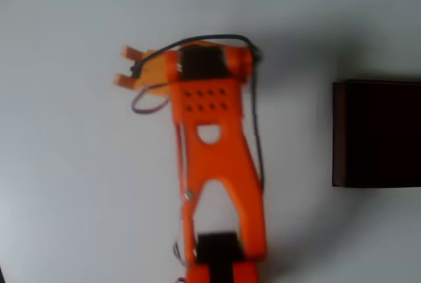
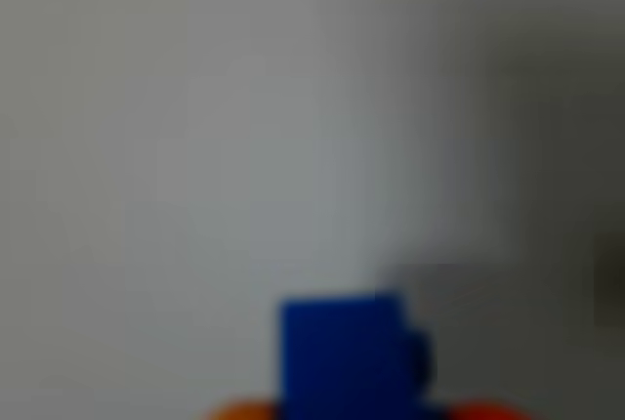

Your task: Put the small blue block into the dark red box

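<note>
In the wrist view the small blue block (image 2: pixel 347 357) sits at the bottom centre, close to the camera, held between the orange tips of my gripper (image 2: pixel 356 412), which is shut on it. The background there is blurred pale table with a dark shadow on the right. From overhead, my orange gripper (image 1: pixel 125 66) points to the upper left, and the block itself is hidden there. The dark red box (image 1: pixel 378 135) stands at the right edge with its dark inside facing up, far to the right of the gripper.
The orange arm (image 1: pixel 217 158) runs from the bottom centre up to the gripper, with a black cable (image 1: pixel 253 118) looping along its right side. Pale bare table (image 1: pixel 66 184) surrounds the arm and lies between it and the box.
</note>
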### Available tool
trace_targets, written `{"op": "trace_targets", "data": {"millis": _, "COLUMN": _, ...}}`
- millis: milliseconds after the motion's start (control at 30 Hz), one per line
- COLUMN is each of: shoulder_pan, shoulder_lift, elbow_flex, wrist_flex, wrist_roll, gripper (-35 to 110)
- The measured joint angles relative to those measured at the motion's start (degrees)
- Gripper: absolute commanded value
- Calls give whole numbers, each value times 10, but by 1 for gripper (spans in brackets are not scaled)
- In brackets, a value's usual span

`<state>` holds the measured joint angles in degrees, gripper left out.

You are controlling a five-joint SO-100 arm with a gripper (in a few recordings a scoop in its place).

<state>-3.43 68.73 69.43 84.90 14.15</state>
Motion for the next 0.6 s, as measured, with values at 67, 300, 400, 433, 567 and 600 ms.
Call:
{"op": "trace_targets", "data": {"millis": 67, "shoulder_pan": 25, "shoulder_lift": 81, "elbow_flex": 62, "wrist_flex": 5, "wrist_roll": 11, "gripper": 0}}
{"op": "trace_targets", "data": {"millis": 300, "shoulder_pan": 189, "shoulder_lift": 397, "elbow_flex": 362, "wrist_flex": -83, "wrist_roll": 58, "gripper": 0}}
{"op": "trace_targets", "data": {"millis": 400, "shoulder_pan": 262, "shoulder_lift": 492, "elbow_flex": 460, "wrist_flex": -123, "wrist_roll": 61, "gripper": 0}}
{"op": "trace_targets", "data": {"millis": 433, "shoulder_pan": 281, "shoulder_lift": 504, "elbow_flex": 471, "wrist_flex": -131, "wrist_roll": 61, "gripper": 0}}
{"op": "trace_targets", "data": {"millis": 567, "shoulder_pan": 359, "shoulder_lift": 512, "elbow_flex": 484, "wrist_flex": -156, "wrist_roll": 47, "gripper": 0}}
{"op": "trace_targets", "data": {"millis": 600, "shoulder_pan": 378, "shoulder_lift": 503, "elbow_flex": 480, "wrist_flex": -159, "wrist_roll": 44, "gripper": 0}}
